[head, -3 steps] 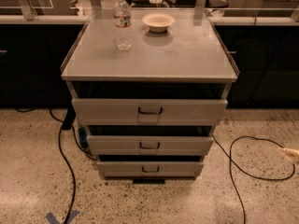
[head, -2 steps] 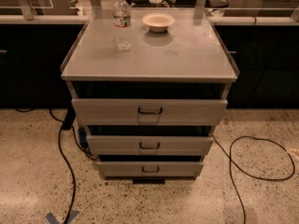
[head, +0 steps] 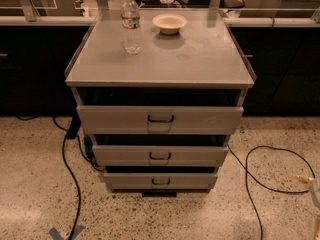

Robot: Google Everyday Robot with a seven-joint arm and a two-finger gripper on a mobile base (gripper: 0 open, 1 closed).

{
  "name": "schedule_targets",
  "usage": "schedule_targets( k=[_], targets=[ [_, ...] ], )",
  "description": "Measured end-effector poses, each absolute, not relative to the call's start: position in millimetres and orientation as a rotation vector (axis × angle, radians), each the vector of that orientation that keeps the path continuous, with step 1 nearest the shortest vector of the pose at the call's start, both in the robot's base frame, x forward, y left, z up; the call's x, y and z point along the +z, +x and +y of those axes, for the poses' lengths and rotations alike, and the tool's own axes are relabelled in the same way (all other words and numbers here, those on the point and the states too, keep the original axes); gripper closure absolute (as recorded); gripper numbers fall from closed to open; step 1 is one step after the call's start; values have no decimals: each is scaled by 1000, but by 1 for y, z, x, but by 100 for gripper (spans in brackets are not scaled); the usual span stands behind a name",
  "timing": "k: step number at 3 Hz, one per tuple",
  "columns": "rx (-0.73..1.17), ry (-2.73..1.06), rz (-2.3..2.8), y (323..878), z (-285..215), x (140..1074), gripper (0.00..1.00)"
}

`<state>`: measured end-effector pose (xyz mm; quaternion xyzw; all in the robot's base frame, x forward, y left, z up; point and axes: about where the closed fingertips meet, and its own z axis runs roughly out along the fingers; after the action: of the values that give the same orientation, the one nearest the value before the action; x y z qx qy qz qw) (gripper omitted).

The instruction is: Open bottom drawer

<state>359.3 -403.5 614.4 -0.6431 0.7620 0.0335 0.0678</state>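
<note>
Bottom drawer sits lowest on the cabinet; my gripper is off at the lower right edge.

The drawer is just above the floor, with its small dark handle centred on the slim front. I'd take hold there. It looks like rigid metal, probably light, and should slide out on a straight, level pull. The gripper is only a pale shape well apart from it, and I cannot tell whether it is spread or pressed together.

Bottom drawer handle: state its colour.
Dark handle on grey bottom drawer; camera view. End effector at the lower right edge.
</note>
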Motion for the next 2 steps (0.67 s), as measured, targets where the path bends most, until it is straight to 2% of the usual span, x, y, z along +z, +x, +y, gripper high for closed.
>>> schedule_targets(
  k=[2],
  targets=[
    [55,-1915,2280,352,-401,609,0]
  ],
)
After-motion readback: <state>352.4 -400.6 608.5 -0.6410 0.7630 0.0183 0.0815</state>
